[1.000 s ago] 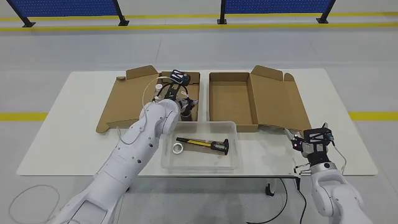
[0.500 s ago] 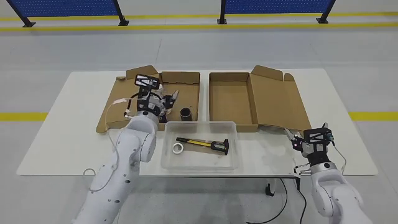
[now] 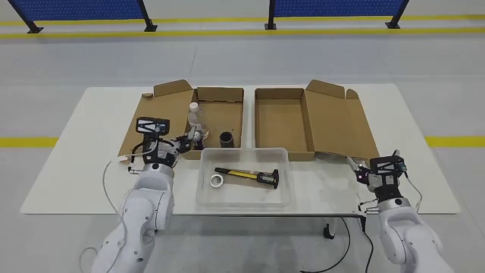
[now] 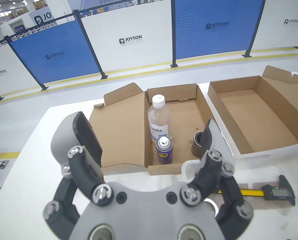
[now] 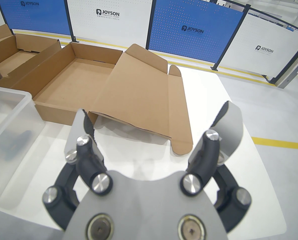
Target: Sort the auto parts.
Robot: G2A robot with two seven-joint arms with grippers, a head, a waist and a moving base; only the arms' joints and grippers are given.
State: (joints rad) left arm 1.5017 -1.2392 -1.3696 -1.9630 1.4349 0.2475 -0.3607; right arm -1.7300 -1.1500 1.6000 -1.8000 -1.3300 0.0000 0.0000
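Left gripper (image 4: 144, 126): jaws spread wide, nothing between them; held above the table (image 3: 98, 136) at the near left corner of the left box (image 4: 178, 116), by the near edge of its opened lid; pointed toward the box.
Right gripper (image 5: 154, 109): jaws apart, holding nothing; above the near right part of the table, just off the near edge of the right box's lid; well apart from the bin.
Left box: open cardboard, lid folded out flat to its left; holds three items, all in the near half.
Bottle (image 4: 158, 118): clear, white cap, upright; inside the left box against its left wall.
Can (image 4: 164, 151): small spray can, upright, no cap; in the near left corner of the left box, just in front of the bottle; touching or not, cannot tell.
Ring (image 4: 197, 143): short black cylinder, standing; in the left box near its right wall, apart from the can.
Right box (image 5: 71, 76): open cardboard, lid folded out to its right; bare floor; beside the left box with a narrow gap.
Bin (image 3: 242, 155): clear plastic; on the table in front of both boxes, close to their near walls.
Caliper (image 3: 246, 174): yellow and black, lying flat across the bin floor.
Roll (image 3: 218, 181): small white ring; in the bin at the caliper's left end.
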